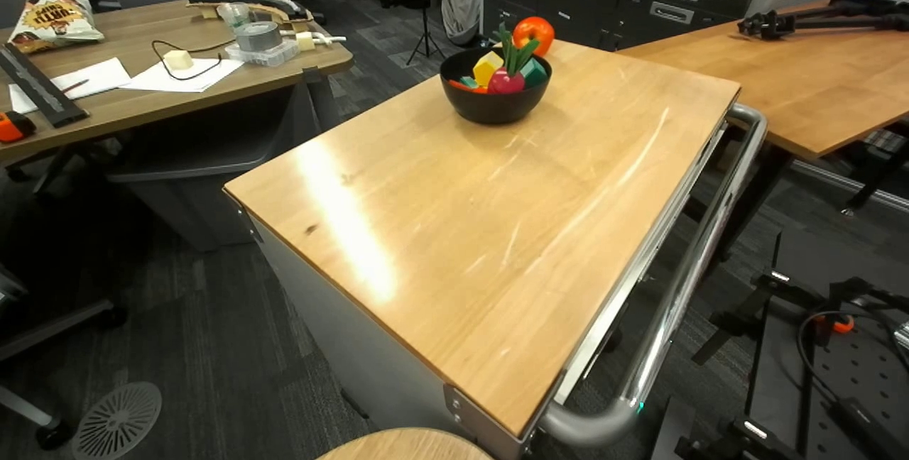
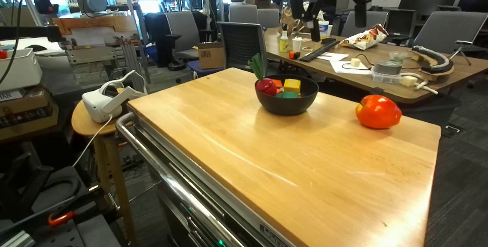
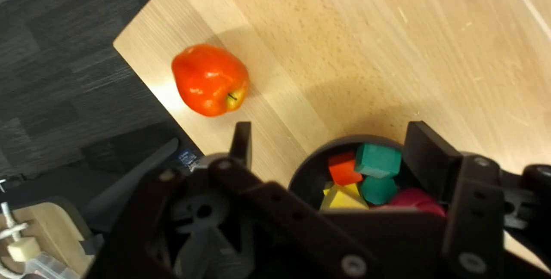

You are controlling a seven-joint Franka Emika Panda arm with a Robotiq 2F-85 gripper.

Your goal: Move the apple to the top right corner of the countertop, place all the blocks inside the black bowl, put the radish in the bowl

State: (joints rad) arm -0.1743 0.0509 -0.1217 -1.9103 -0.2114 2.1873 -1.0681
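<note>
On the light wooden countertop (image 1: 497, 218) stands the black bowl (image 1: 495, 109), upright. Inside it lies the radish (image 2: 266, 86), its green leaves sticking up past the rim. Around it in the bowl are blocks: yellow ones (image 2: 292, 85), a red one (image 3: 344, 169) and green ones (image 3: 379, 160). The orange-red apple (image 3: 211, 80) rests near a corner of the countertop, apart from the bowl; an exterior view shows the same apple (image 2: 378, 111). High over the countertop my gripper (image 2: 338, 23) is wide open, holding nothing. Its body hides part of the bowl and radish in the wrist view.
A metal rail (image 1: 682, 311) runs along one countertop edge. Close by is a desk (image 2: 335, 73) with tape, a chip bag (image 2: 366, 38) and papers. A stool with a white headset (image 2: 101, 104) and another wooden table (image 1: 802, 77) stand near the cart.
</note>
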